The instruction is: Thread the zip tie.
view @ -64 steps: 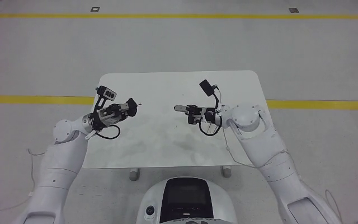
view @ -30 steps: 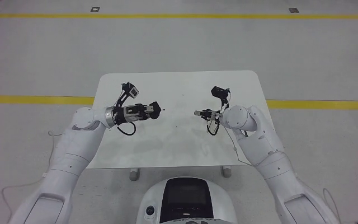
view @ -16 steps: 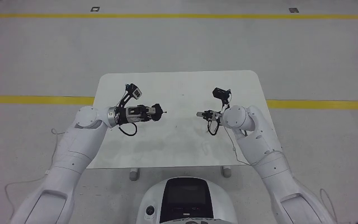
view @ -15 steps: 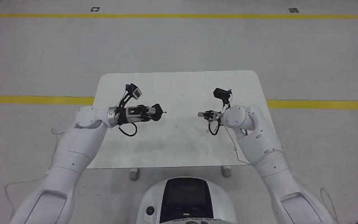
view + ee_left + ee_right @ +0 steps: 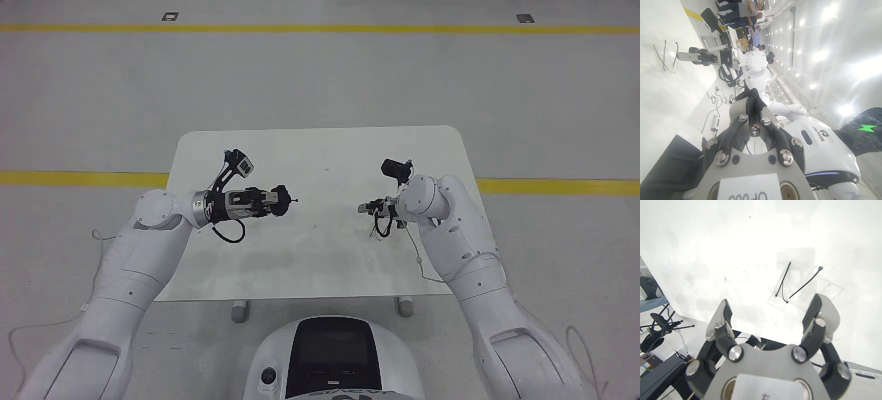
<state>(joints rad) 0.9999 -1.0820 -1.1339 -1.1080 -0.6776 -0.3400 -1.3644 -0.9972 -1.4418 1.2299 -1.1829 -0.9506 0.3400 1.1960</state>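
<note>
Left end effector is clamped tight on a bundled black cable. The cable bunches out just past the fingertips, held up above the white desk. Facing it across the middle of the desk, and well apart, is the right end effector, hanging low with its fingers spread wide and empty. Just ahead of those open fingers, three loose zip ties lie on a clear sheet flat on the desk. Two of them touch where they cross, and the third lies just beside them. The right end effector is near the sheet but apart from it.
</note>
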